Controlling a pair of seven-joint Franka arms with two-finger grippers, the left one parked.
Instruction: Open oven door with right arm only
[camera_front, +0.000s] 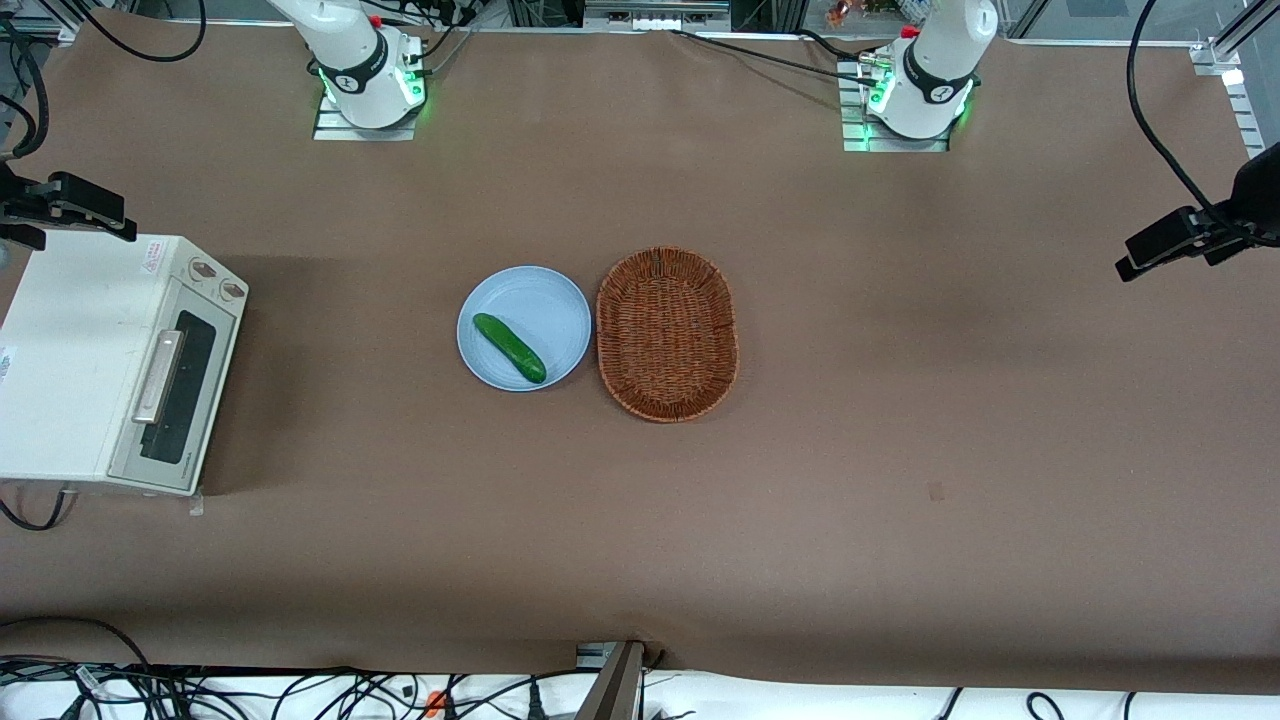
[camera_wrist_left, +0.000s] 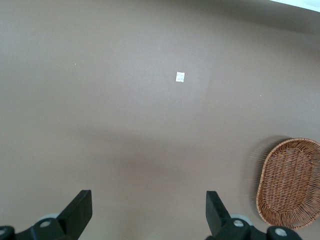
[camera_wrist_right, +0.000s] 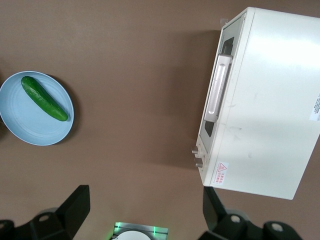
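The small white toaster oven (camera_front: 75, 350) stands at the working arm's end of the table. Its oven door (camera_front: 178, 388) is closed flat against the body, with the dark glass and the silver bar handle (camera_front: 160, 375) facing the plate. The two knobs (camera_front: 217, 279) sit beside the door, farther from the front camera. From the right wrist view the oven door (camera_wrist_right: 221, 82) and its handle (camera_wrist_right: 218, 91) are seen from high up. My gripper (camera_front: 75, 205) hangs well above the oven's corner farthest from the front camera, touching nothing. It is open (camera_wrist_right: 145, 200), with bare table between the fingers.
A light blue plate (camera_front: 545, 300) holding a green cucumber (camera_front: 509, 347) lies mid-table, beside an oval wicker basket (camera_front: 667, 332). The plate (camera_wrist_right: 20, 125) and cucumber (camera_wrist_right: 44, 98) also show from the wrist. Both arm bases (camera_front: 365, 85) are bolted at the table's back edge.
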